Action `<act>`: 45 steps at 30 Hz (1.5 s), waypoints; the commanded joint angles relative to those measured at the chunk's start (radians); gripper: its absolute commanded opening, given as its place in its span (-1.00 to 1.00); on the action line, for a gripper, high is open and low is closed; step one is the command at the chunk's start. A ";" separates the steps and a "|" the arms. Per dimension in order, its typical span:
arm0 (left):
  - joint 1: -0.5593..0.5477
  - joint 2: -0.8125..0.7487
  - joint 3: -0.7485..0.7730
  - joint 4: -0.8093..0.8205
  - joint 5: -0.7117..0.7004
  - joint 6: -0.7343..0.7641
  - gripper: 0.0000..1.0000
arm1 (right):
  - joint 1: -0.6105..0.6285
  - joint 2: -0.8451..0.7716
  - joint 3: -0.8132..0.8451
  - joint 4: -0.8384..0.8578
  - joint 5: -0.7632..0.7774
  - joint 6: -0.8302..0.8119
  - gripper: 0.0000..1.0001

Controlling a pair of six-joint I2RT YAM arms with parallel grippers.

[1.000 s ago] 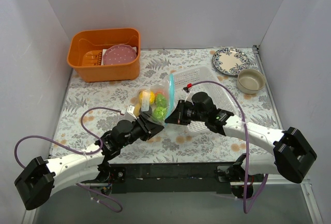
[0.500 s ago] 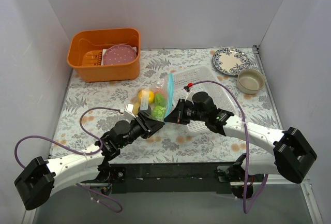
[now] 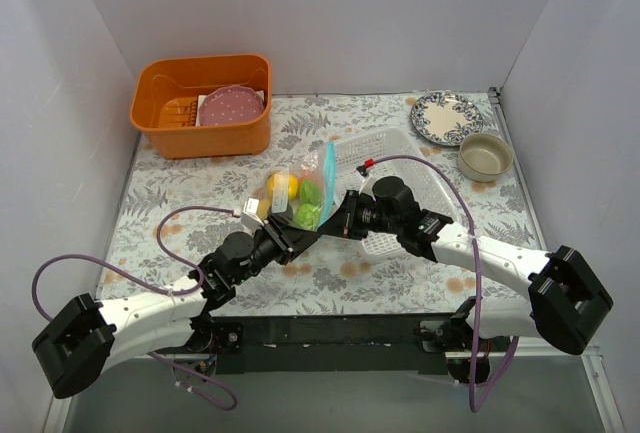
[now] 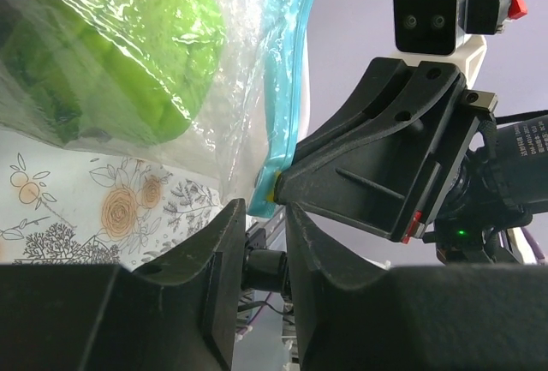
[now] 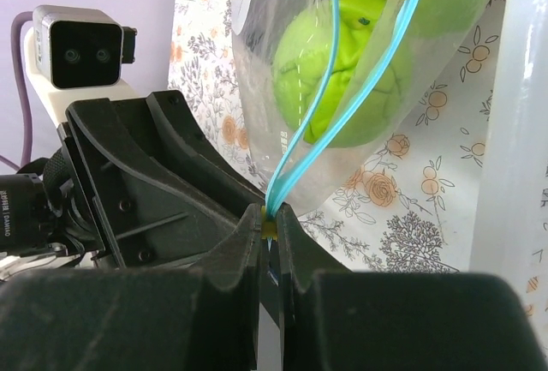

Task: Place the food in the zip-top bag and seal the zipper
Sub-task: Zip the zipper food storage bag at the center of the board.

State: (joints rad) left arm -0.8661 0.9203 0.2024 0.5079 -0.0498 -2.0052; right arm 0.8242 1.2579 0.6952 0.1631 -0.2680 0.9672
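The clear zip-top bag (image 3: 298,191) lies mid-table with the food inside: a yellow piece (image 3: 283,185) and green pieces (image 3: 309,215) show through the plastic. Its teal zipper (image 3: 329,177) runs along the right side, and the two strips stand apart higher up (image 5: 289,184). My right gripper (image 5: 269,217) is shut on the near end of the zipper, with a small yellow bit between the pads. My left gripper (image 4: 265,217) sits just under that same corner, jaws narrowly apart with nothing between them. Green food (image 4: 111,54) fills the bag above it.
An orange tub (image 3: 170,138) holding a pink plate (image 3: 230,106) stands at the back left. A white mesh basket (image 3: 405,166) lies right of the bag, under my right arm. A patterned plate (image 3: 445,116) and a beige bowl (image 3: 485,156) stand at the back right.
The bag has shifted a little to the left and its near corner has lifted. My left gripper has moved in closer under that corner. The right gripper keeps its hold.
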 commanded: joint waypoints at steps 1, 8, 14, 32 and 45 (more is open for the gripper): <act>-0.002 -0.034 -0.024 0.023 -0.024 -0.053 -0.46 | 0.003 -0.009 0.010 0.076 -0.025 0.019 -0.84; -0.004 -0.032 -0.044 0.027 -0.016 -0.050 -0.35 | 0.003 -0.003 0.020 0.095 -0.033 0.030 -0.84; -0.004 -0.017 -0.046 0.082 -0.051 -0.043 -0.34 | 0.001 0.001 0.023 0.092 -0.046 0.033 -0.84; -0.004 0.046 0.017 0.084 -0.127 -0.033 -0.86 | 0.001 -0.006 0.021 0.035 -0.077 0.025 -0.84; -0.004 0.009 0.058 -0.046 -0.157 -0.010 -1.00 | 0.003 -0.008 0.030 -0.013 -0.065 -0.001 -0.78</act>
State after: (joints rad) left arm -0.8795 0.9531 0.2131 0.5251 -0.1116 -2.0125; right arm 0.8120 1.2587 0.6956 0.1692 -0.2787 0.9741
